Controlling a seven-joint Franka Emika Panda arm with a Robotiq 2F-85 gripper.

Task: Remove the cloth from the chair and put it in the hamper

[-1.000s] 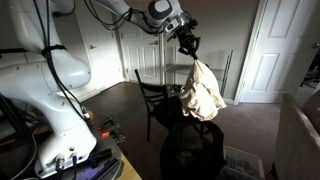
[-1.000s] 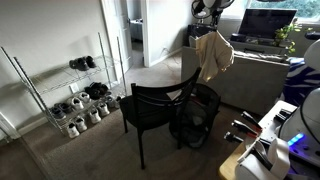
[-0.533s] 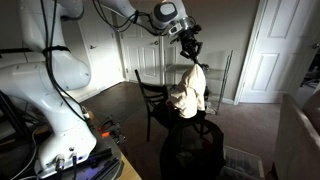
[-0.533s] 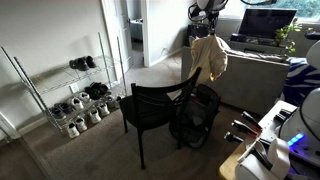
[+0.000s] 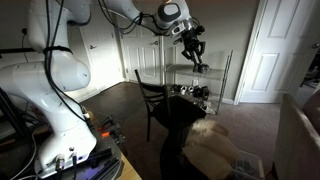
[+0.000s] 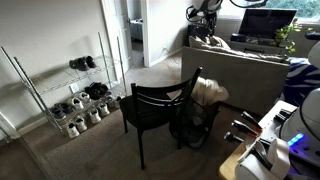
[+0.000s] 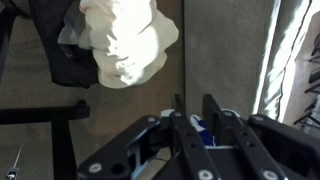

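Note:
The cream cloth (image 5: 214,146) is free of the gripper and sits at the top of the black mesh hamper (image 5: 176,150), next to the black chair (image 5: 153,100). In an exterior view the cloth (image 6: 210,92) lies over the hamper (image 6: 192,120) behind the chair (image 6: 152,106). My gripper (image 5: 194,53) hangs high above them, open and empty; it also shows in an exterior view (image 6: 205,24). In the wrist view the open fingers (image 7: 193,112) look down on the cloth (image 7: 121,40), bunched over the dark hamper rim (image 7: 50,50).
A wire shoe rack (image 6: 70,95) with several shoes stands against the wall. The wire rack (image 5: 205,80) stands behind the chair, by white doors (image 5: 265,50). A grey couch (image 6: 250,70) is behind the hamper. Robot hardware and cables (image 5: 70,150) fill the near corner.
The gripper opened and let go of the cloth. The cloth dropped from under the gripper down onto the hamper. The gripper stayed high.

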